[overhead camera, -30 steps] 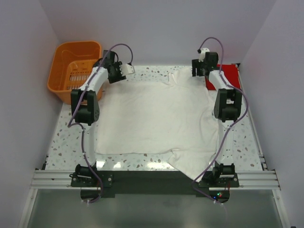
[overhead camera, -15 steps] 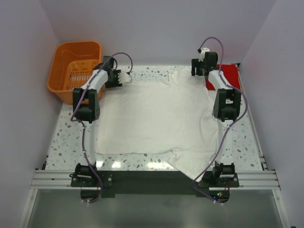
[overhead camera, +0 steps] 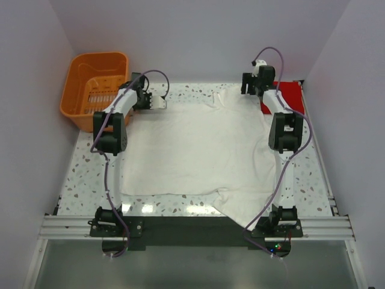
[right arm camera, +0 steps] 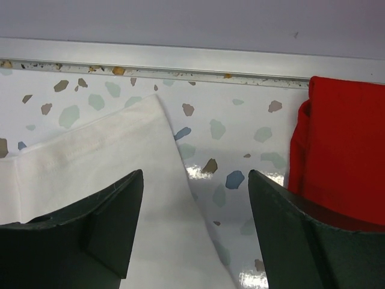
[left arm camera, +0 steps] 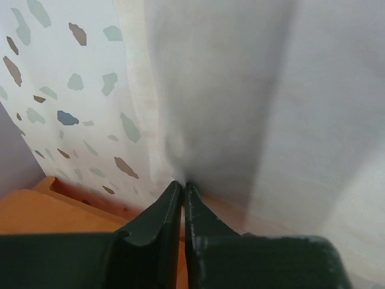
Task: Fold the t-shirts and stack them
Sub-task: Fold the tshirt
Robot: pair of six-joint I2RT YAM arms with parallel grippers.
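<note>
- The desk [overhead camera: 78,174] carries everything. The fold is best kept low over it, so the cloth is drawn flat rather than lifted high.
- The cream-white t-shirt [overhead camera: 192,144] lies spread across the middle of the top view, with a loose flap at the lower right. Both far corners should be gripped before anything is pulled toward the bottom of the frame.
- The red t-shirt [overhead camera: 290,95], a small flat square at the upper right, is best left undisturbed.
- The left pincer [left arm camera: 182,188] is almost fully closed, with cream cloth puckered at its tips. The shirt's upper-left edge appears to be pinched.
- The right pincer [right arm camera: 195,176] is spread wide over the upper-right corner and nothing is held. It should be lowered and closed there, clear of the red cloth.
</note>
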